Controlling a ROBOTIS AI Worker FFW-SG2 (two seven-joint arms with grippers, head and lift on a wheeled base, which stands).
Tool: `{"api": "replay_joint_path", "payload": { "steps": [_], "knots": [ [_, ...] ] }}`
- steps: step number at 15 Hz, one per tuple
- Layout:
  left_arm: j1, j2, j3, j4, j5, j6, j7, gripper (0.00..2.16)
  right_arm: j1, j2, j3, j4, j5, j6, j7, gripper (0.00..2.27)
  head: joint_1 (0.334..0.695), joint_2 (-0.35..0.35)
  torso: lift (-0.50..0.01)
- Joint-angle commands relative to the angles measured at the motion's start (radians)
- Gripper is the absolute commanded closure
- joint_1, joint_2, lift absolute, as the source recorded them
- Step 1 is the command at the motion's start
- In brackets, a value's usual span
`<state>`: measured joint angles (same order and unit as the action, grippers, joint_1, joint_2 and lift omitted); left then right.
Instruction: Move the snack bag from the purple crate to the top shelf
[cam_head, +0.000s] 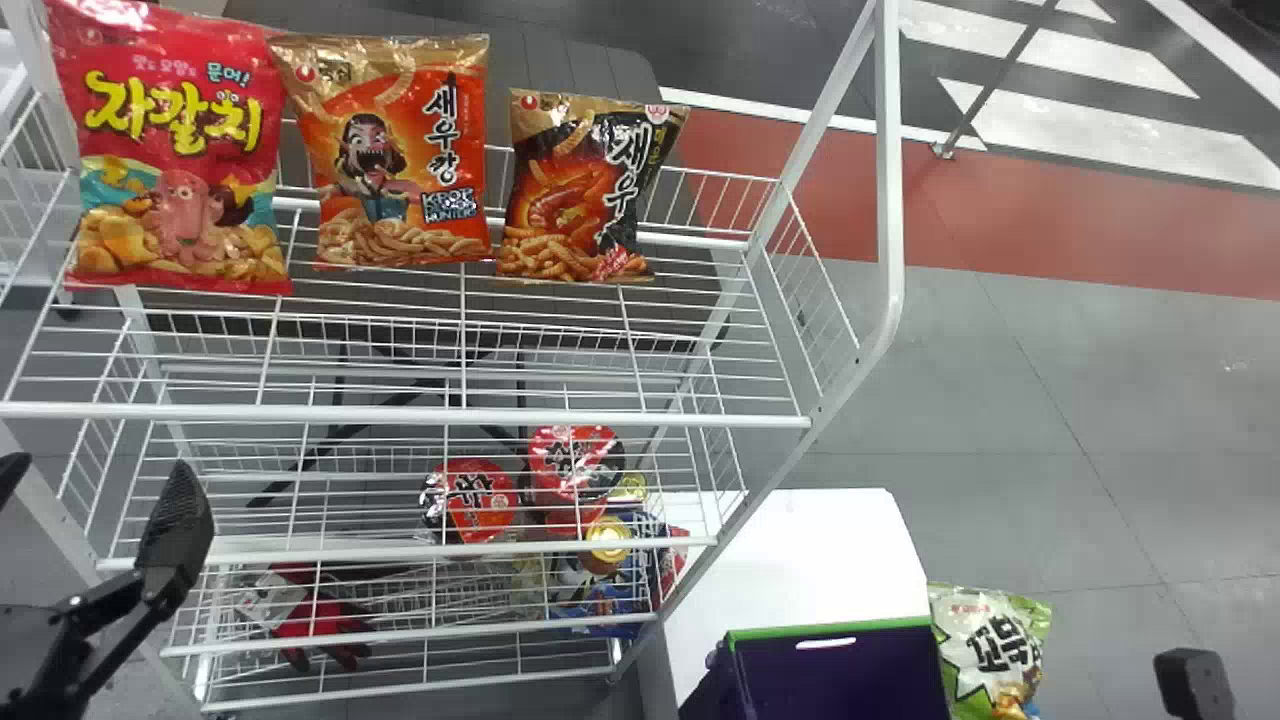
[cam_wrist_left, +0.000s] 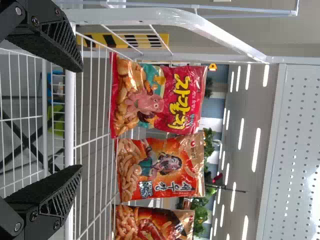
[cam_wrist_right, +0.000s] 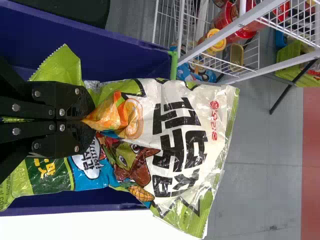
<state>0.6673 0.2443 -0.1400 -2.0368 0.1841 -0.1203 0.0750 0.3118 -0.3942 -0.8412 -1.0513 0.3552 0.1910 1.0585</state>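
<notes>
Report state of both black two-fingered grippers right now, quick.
Left gripper: open, holding nothing.
Right gripper: closed on the white-and-green glossy plastic snack bag, by a fold of its front.

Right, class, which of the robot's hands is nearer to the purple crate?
Right. The right hand is at the purple crate, shut on the green-and-white snack bag; the left hand is farther off, open, by the white rack's left end.

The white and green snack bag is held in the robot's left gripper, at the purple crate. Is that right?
Wrong gripper: the right gripper holds the white and green snack bag, as the right wrist view shows. It is indeed at the purple crate.
</notes>
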Motion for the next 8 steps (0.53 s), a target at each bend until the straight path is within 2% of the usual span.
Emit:
{"api": "replay_joint_path", "payload": {
  "steps": [1, 8],
  "knots": [
    [0.000, 0.000, -0.001, 0.003, 0.000, 0.000, -0.001, 0.14, 0.003, -0.002, -0.006, -0.001, -0.001, -0.001, 0.001, 2.01, 0.695, -0.350, -0.020],
    [-0.008, -0.003, -0.003, 0.006, 0.000, 0.003, -0.003, 0.14, 0.003, -0.005, -0.010, -0.004, -0.001, 0.008, 0.006, 2.01, 0.695, -0.350, 0.007]
  ]
}}
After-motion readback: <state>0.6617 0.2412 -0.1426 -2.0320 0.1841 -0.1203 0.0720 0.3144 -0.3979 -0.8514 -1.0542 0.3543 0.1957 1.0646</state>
